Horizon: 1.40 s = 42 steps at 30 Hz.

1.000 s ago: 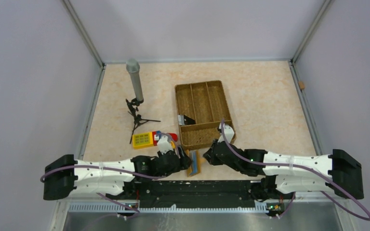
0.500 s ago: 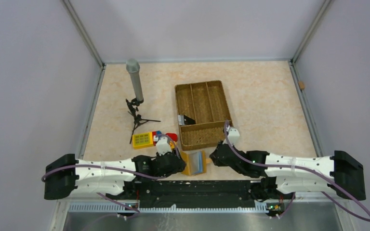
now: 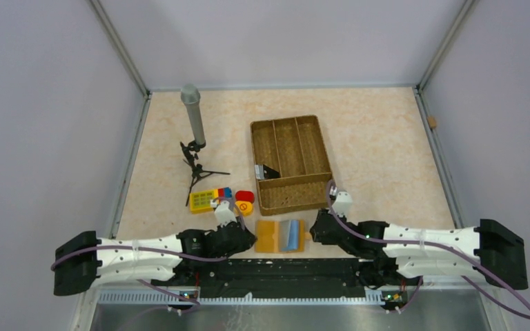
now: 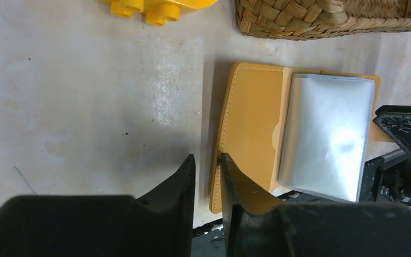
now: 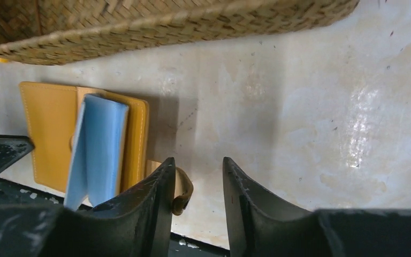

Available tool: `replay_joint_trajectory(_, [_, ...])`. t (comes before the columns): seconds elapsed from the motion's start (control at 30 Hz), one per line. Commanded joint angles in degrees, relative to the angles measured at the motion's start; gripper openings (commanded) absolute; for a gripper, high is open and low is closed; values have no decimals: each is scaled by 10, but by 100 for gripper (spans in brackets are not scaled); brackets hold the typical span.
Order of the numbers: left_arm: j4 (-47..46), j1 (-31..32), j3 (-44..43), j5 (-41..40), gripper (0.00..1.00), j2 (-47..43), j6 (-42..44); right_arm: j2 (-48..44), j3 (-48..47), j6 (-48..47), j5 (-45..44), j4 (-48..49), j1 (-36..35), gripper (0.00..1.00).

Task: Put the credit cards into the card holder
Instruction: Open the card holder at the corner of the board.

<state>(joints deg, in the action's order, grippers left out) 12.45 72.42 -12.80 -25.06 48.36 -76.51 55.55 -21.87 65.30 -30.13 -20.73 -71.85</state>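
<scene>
Woven brown divided tray (image 4: 321,21): cropped by the top edge in both wrist views.
Yellow studded plastic toy brick (image 4: 158,5): cut off by the left wrist view's top edge.
Tan-orange leather-like folding card holder (image 4: 251,123): one corner partly behind a finger of the left gripper (image 4: 207,158).
Small tan snap tab (image 5: 184,187): partly hidden behind a finger of the right gripper (image 5: 198,160).
Small dark object inside the tray (image 3: 268,171): too small to identify from above.

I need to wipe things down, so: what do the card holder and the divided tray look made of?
Card holder: tan-orange leather or imitation, smooth and matte, with a stitched edge. Its inner sleeves look like glossy plastic film, catching glare. Tray: woven natural fibre, perhaps seagrass, with braided strands visible.
</scene>
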Motion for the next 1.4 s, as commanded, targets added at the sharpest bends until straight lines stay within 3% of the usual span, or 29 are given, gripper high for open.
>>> replay_joint_trajectory(0.0, [-55,-6,15,9,25,-12,18,-42,-49,-33,-17,-4,-6,41])
replay_joint_trajectory(0.2, [-75,-6,9,18,25,2,36,-68,-91,-87,9,17,-6,47])
replay_joint_trajectory(0.33, [-79,-6,3,22,25,12,42,-56,-100,-110,60,74,-6,38])
replay_joint_trajectory(0.63, [-81,-6,0,25,22,17,47,-2,-90,-84,89,129,-6,32])
replay_joint_trajectory(0.8, [-81,-6,-2,24,22,16,48,-21,-122,-110,68,96,-6,39])
replay_joint_trajectory(1.0, [-81,-6,-3,24,21,17,50,-33,-137,-122,90,105,-6,40])
replay_joint_trajectory(1.13, [-81,-6,-4,26,21,17,52,9,-143,-120,123,124,-6,39])
replay_joint_trajectory(1.37, [-85,-6,-4,28,21,20,52,107,-180,-88,132,70,-3,35])
